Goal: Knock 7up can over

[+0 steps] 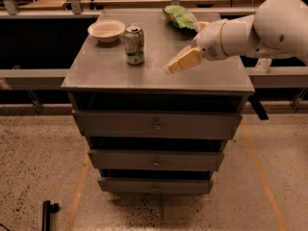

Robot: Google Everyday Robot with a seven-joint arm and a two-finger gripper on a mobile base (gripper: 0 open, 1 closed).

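The 7up can (134, 44) stands upright on the grey cabinet top (115, 71), left of centre. It is silver-white with a green lower band and a silver top. My gripper (182, 61) reaches in from the right on a white arm (260, 30). Its tan fingers point down-left and hover above the cabinet top, to the right of the can and apart from it. Nothing is in the gripper.
A white bowl (106, 30) sits just behind and left of the can. A green chip bag (179, 16) lies at the back right. The cabinet has three drawers (156, 125) and stands on a speckled floor. Dark shelving runs behind it.
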